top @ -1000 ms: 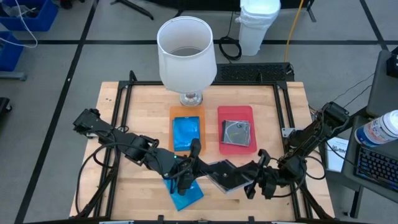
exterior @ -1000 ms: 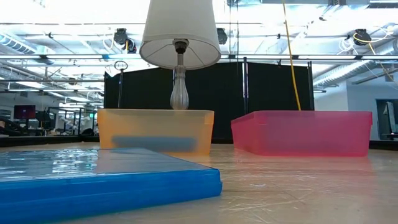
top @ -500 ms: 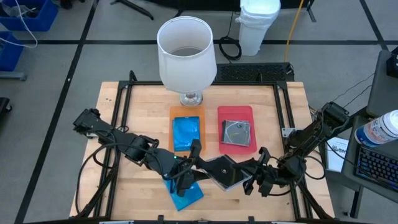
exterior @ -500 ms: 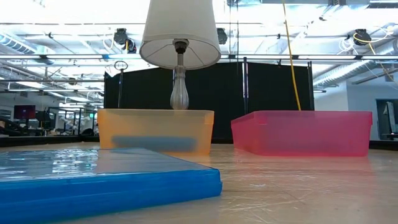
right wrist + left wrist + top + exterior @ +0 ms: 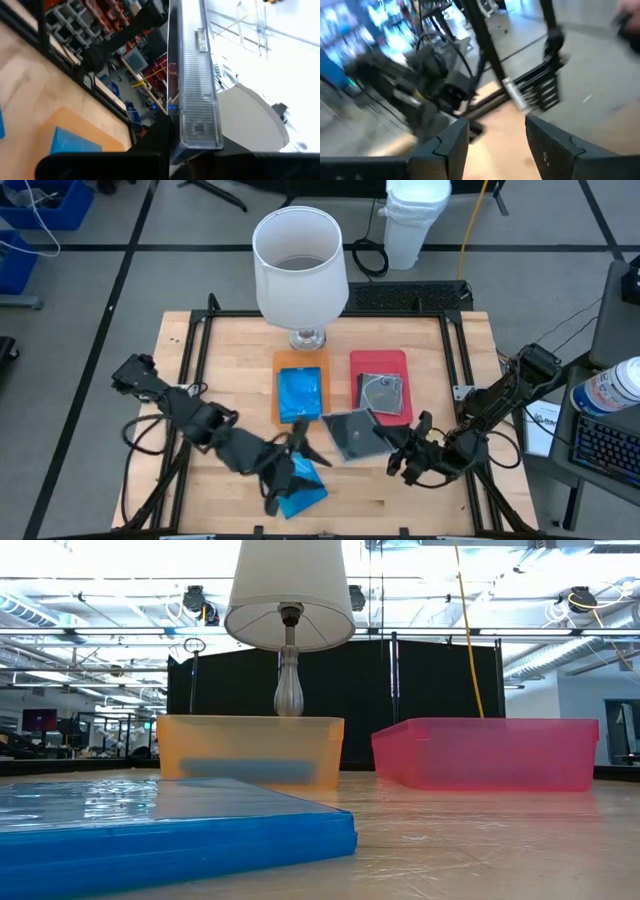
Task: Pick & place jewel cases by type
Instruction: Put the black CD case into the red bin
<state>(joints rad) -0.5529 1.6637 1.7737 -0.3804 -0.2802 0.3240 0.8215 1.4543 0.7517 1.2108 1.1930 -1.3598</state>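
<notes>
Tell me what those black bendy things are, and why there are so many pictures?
They are two robot arms sorting CD cases. One camera looks down from above, one sits low on the wooden table, and one rides on each arm's wrist.

From above, the right gripper is shut on a clear grey case; its wrist camera sees that case edge-on. The left gripper is over a blue case lying on the table, with its fingers apart and nothing between them. That blue case looks huge in the low picture.

Behind stand an orange tray holding a blue case, a red tray holding a grey case, and a white lamp.
</notes>
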